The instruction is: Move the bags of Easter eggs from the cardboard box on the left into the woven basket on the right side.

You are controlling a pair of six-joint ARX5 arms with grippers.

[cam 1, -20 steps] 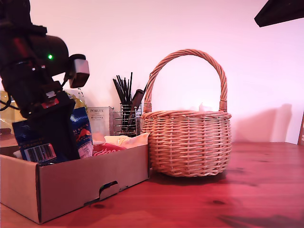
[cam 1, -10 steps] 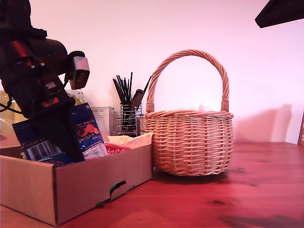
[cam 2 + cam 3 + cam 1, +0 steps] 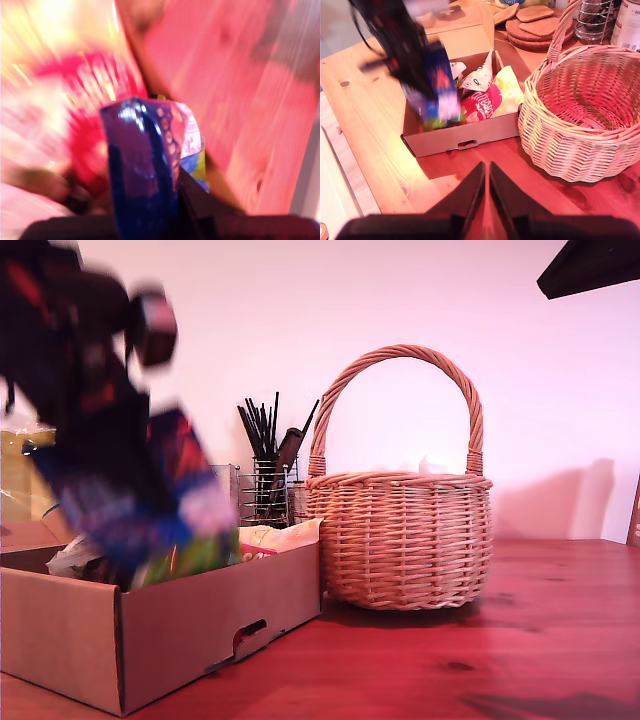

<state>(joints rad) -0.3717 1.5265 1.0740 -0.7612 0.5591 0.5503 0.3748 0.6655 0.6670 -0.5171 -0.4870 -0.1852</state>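
Observation:
My first gripper [image 3: 145, 202] is shut on a dark blue bag of Easter eggs [image 3: 145, 160]. In the exterior view that blue bag [image 3: 165, 495] is motion-blurred and hangs over the cardboard box [image 3: 200, 625] at the exterior view's left. Inside the cardboard box [image 3: 470, 136] lie a red bag [image 3: 481, 103], a pale yellow bag [image 3: 508, 86] and a white bag [image 3: 477, 75]. The woven basket [image 3: 400, 540] stands beside the box, toward the exterior view's right. My second gripper [image 3: 486, 175] is shut on nothing, high above the table in front of the box and the basket [image 3: 580, 145].
A wire utensil holder [image 3: 265, 490] with black sticks stands behind the box and basket. Round cork mats [image 3: 535, 25] lie behind the basket. A yellow pack [image 3: 25, 475] sits at the exterior view's left edge. A dark arm part [image 3: 590, 265] hangs at that view's upper right.
My first gripper has swung upward with the blue bag, lifting it out of the box; both are now blurred. The box and basket shifted slightly earlier on.

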